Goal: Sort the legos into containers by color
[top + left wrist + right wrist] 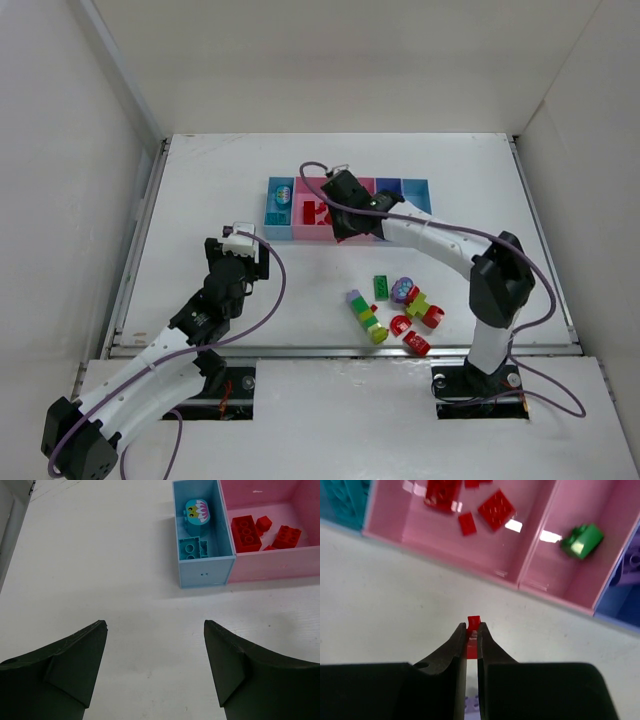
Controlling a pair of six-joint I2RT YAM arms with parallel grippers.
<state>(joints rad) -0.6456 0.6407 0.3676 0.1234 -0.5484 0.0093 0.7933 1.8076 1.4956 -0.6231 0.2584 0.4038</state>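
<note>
Two grippers, right gripper (472,629) clamped on small red brick (473,621) near wide pink bin (415,532), left gripper (155,625) jaws apart above white table (100,555)

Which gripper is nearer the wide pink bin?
Right. The right gripper, shut on a red brick, sits just short of the wide pink bin; the left gripper is open, farther from the bin and to the left.

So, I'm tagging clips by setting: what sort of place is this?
Probably a lab test cell: white panels box in the table, with toy legos and sorting containers on it.
</note>
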